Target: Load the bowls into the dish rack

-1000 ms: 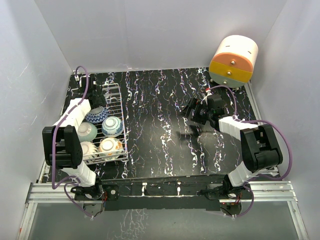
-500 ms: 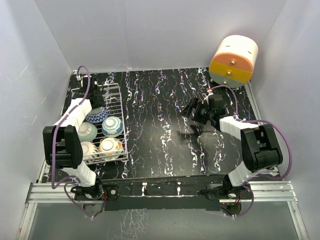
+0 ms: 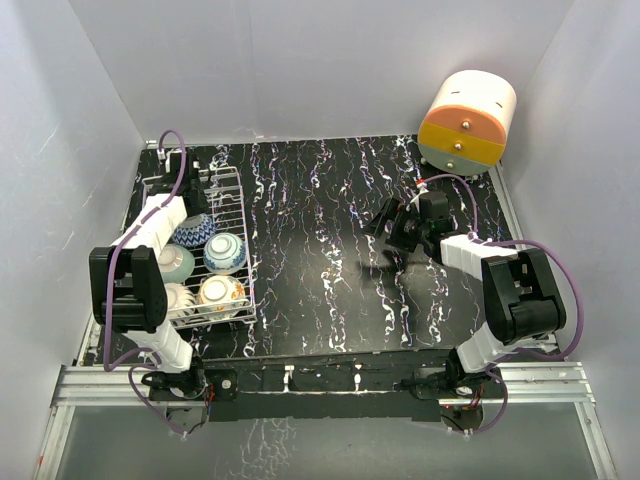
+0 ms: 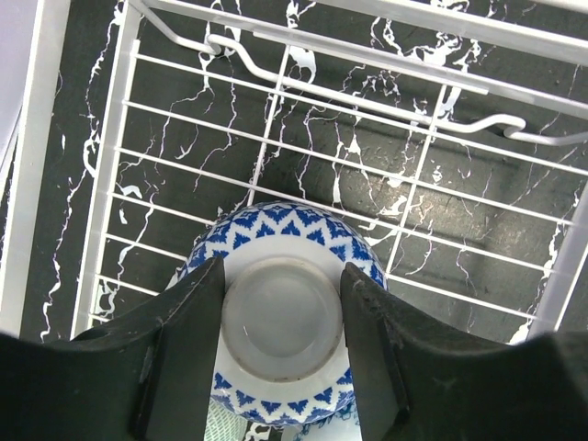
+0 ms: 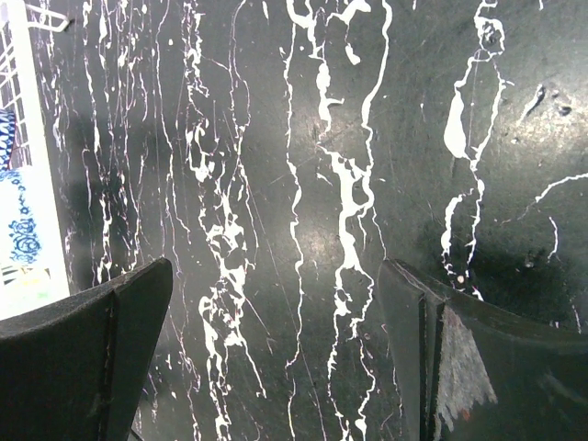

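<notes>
The five bowls (image 3: 222,253) sit in the dish rack (image 3: 228,193) at the left, the blue-patterned bowl (image 4: 276,225) farthest, beneath the left gripper (image 4: 282,303) with its fingers closed on it, while the right gripper (image 3: 385,222) gapes wide, holding nothing, above the marbled table (image 3: 320,250), with the drawer unit (image 3: 465,120) beyond at far right.

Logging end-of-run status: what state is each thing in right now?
left gripper: closed on the blue-patterned bowl.
right gripper: open, empty, over the table.
dish rack: loaded with five bowls.
blue-patterned bowl: in the rack, below the left gripper, gripped.
drawer unit: all three drawers shut.
</notes>
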### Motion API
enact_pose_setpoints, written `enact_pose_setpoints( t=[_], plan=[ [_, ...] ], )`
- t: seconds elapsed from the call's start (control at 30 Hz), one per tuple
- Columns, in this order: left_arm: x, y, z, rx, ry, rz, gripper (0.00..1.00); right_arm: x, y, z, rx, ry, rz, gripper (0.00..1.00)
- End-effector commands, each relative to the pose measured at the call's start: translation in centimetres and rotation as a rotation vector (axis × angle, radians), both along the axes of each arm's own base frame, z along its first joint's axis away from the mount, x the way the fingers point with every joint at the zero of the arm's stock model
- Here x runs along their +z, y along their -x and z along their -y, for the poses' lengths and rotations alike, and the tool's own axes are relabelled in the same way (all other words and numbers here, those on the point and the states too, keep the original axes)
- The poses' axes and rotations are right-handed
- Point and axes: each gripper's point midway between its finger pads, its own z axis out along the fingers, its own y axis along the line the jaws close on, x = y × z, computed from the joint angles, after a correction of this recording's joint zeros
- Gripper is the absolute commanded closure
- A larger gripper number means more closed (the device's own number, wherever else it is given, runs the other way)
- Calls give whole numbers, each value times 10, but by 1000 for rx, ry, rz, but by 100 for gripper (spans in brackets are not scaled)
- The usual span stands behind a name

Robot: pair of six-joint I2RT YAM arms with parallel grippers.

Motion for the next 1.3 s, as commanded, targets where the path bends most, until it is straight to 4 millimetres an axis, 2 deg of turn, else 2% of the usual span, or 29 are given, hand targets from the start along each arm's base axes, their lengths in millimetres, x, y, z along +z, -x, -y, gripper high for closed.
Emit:
enact_pose_setpoints(
  t=[0.0, 0.17, 0.23, 0.6, 0.77, 0.9, 1.0, 1.17, 1.27],
  plan=[
    [-1, 7, 1, -4, -4, -34, 68, 16, -8, -1, 6, -18, 74, 2],
    [5, 6, 0, 5, -10, -18, 95, 16, -8, 0, 1, -17, 73, 2],
    [10, 5, -1, 9, -9, 4, 100, 16, -8, 1, -1, -17, 75, 2],
    [65, -4, 3, 16, 24, 211, 100, 14, -8, 1, -3, -17, 69, 2],
    [78, -9, 2, 20, 22, 297, 100, 14, -8, 1, -2, -17, 67, 2],
    [68, -16, 0, 31, 19, 330, 100, 12, -7, 1, 1, -18, 63, 2],
    [50, -20, 2, 30, 33, 360, 100, 11, -7, 1, 1, -20, 63, 2],
    [33, -27, 2, 39, 42, 399, 100, 12, -6, 1, 2, -17, 64, 1],
    [28, -29, 2, 41, 39, 404, 100, 12, -6, 3, -1, -14, 65, 2]
  ],
)
